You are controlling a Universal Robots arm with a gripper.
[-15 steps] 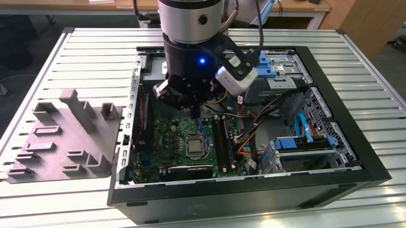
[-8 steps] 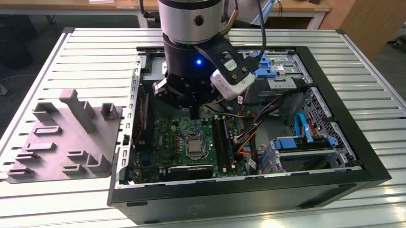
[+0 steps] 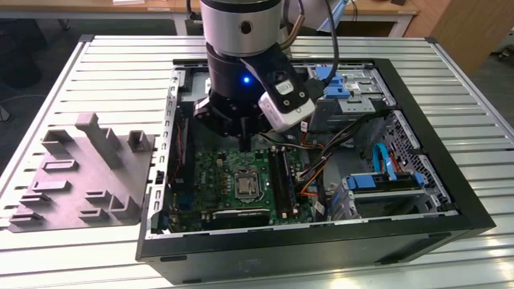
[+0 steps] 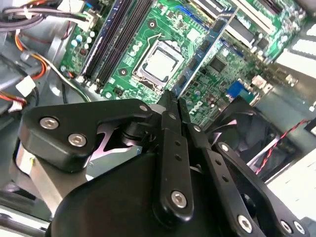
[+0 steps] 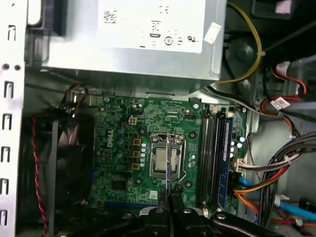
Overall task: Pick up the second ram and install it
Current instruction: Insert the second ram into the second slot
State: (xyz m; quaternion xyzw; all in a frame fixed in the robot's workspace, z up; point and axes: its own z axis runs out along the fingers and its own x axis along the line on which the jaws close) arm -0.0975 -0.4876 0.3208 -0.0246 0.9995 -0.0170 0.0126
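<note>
The gripper (image 4: 170, 97) is clenched on the second ram (image 4: 201, 49). It holds the ram edge-on above the middle of the motherboard (image 5: 123, 128), apart from the black slots (image 5: 211, 153) at the board's edge.

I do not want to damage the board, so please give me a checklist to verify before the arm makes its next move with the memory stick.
1. Grip: the gripper is shut on the second ram: ok.
2. Orientation: the ram runs parallel to the memory slots: ok.
3. Position: the ram hangs over the CPU socket, with the slots off to one side: not ok.
4. Free slot: the black slots beside the seated blue stick look empty: ok.
5. Slot latches open: cannot tell.
</note>
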